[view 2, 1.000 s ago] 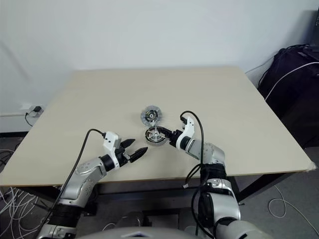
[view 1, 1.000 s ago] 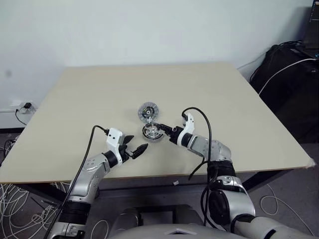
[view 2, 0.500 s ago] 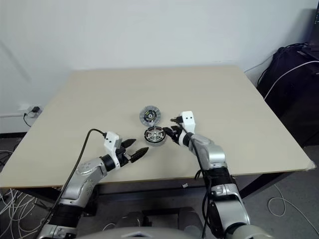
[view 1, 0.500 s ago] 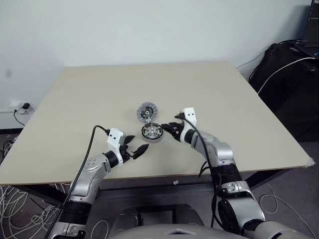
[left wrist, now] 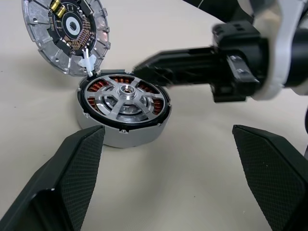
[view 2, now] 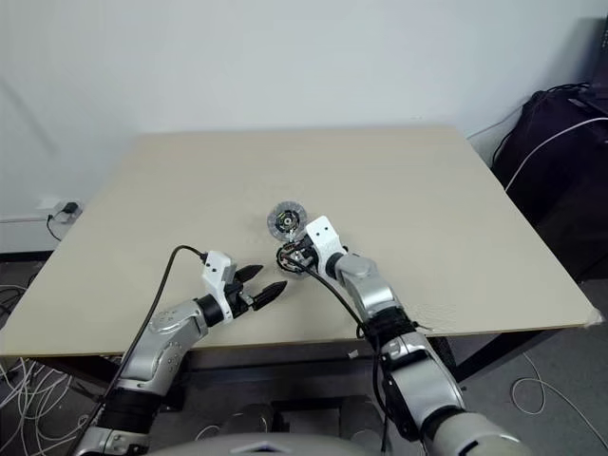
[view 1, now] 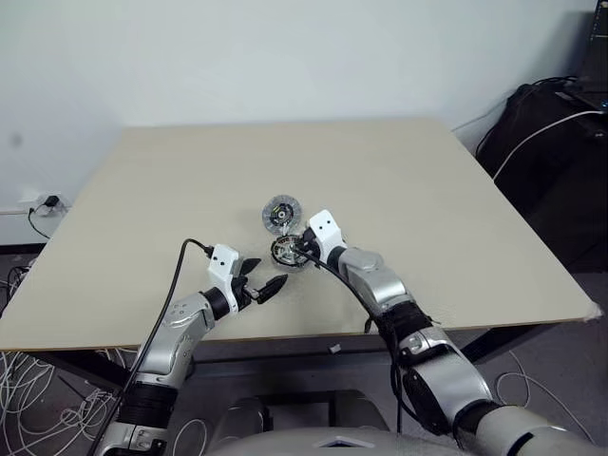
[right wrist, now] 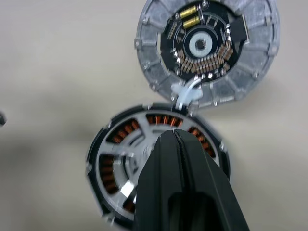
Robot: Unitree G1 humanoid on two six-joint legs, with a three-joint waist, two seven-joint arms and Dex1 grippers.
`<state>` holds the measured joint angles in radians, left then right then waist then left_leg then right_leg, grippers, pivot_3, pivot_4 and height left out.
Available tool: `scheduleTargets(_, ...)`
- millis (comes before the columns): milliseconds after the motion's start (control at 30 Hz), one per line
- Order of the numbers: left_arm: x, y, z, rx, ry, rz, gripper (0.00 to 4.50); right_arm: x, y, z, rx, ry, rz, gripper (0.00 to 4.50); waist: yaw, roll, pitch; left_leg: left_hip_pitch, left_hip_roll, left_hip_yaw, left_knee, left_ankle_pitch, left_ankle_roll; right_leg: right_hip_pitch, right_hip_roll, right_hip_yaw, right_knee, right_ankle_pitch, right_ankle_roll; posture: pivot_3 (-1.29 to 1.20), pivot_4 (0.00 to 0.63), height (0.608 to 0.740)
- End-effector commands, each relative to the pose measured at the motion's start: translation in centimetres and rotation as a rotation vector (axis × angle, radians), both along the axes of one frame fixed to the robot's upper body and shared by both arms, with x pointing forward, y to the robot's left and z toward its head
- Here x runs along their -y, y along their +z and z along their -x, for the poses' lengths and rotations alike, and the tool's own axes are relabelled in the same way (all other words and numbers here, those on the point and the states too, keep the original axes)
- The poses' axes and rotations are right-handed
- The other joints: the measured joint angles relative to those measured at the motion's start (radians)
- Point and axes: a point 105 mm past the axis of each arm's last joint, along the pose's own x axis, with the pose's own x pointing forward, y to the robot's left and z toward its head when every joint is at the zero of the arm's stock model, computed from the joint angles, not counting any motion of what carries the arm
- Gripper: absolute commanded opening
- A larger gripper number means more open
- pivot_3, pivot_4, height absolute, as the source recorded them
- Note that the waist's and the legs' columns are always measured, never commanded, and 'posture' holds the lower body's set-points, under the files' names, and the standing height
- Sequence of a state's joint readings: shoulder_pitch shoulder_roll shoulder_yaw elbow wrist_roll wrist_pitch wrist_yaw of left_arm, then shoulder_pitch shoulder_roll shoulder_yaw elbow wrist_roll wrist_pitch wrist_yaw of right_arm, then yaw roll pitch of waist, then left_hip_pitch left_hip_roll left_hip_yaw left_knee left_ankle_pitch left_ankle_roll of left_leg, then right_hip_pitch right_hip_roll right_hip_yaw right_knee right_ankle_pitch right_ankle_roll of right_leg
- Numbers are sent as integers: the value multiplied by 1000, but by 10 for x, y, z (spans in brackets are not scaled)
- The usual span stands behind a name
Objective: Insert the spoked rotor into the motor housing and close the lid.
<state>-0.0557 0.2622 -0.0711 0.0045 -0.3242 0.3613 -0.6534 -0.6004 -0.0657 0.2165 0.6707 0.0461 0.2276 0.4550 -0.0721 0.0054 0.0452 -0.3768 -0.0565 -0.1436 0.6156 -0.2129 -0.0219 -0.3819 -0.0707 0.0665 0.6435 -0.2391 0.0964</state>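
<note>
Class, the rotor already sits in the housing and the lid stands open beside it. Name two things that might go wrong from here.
1. The right tool, shut, hovers over the spoked rotor in the motor housing; pressing off-centre might tilt the rotor.
2. The lid is joined to the housing by a thin white wire; swinging it closed may pinch that wire.

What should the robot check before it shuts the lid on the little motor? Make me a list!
1. Spoked rotor seated in the motor housing: ok, it looks level inside the rim.
2. Lid off, tilted up beside the housing: ok.
3. White wire between lid and housing out of the rim's way: cannot tell.
4. Right gripper shut, tips over the rotor: ok, empty.
5. Left gripper open and apart from the parts: ok.
</note>
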Motion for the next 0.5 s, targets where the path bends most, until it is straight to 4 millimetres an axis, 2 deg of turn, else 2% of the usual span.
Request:
scheduleTargets(33, 2, 13, -4, 56, -1, 7, 4500, -7, 17, -12, 58, 1, -21, 31, 0, 0, 0, 0, 0, 0, 0, 0, 0, 0, 0, 0, 0, 0, 0, 0, 0, 740)
scheduleTargets(167, 2, 13, -4, 57, 2, 7, 4500, -15, 11, -12, 39, 21, -5, 31, -3, 0, 0, 0, 0, 0, 0, 0, 0, 0, 0, 0, 0, 1, 1, 0, 0, 740)
scheduleTargets(400, 3, 14, -3, 56, 10, 10, 4500, -22, -22, 3, -52, 91, 84, 31, -8, 0, 0, 2, 0, -1, 0, 0, 0, 1, 0, 0, 1, 1, 1, 0, 0, 740)
scheduleTargets(500, 2, 13, -3, 54, 14, 10, 4500, -22, -21, 3, -48, 95, 77, 31, -9, 1, 0, 6, 0, -1, 0, 0, 0, 1, 1, 0, 1, 0, 0, 0, 0, 740)
